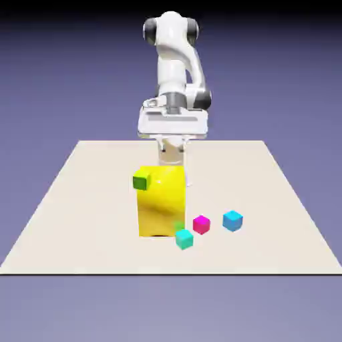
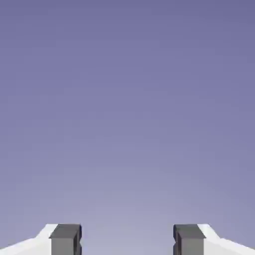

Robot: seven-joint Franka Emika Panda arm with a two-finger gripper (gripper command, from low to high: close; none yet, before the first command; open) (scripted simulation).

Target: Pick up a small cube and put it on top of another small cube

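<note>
The small magenta-pink cube (image 1: 201, 224) lies on the table, to the exterior view's right of the big yellow block (image 1: 160, 204). The small green cube (image 1: 141, 180) shows at that block's upper left corner. My gripper (image 1: 172, 161) hangs behind the yellow block, with its fingers showing above the block's top edge. It is well away from the pink cube. In the hand view the gripper (image 2: 127, 240) is open: its two grey fingertips (image 2: 65, 239) stand wide apart with nothing between them. Only the plain backdrop shows there, and no cube.
A teal cube (image 1: 184, 238) sits at the yellow block's front right corner, close to the pink cube. A light blue cube (image 1: 232, 220) lies farther to the exterior view's right. The beige table (image 1: 80, 220) spreads around them.
</note>
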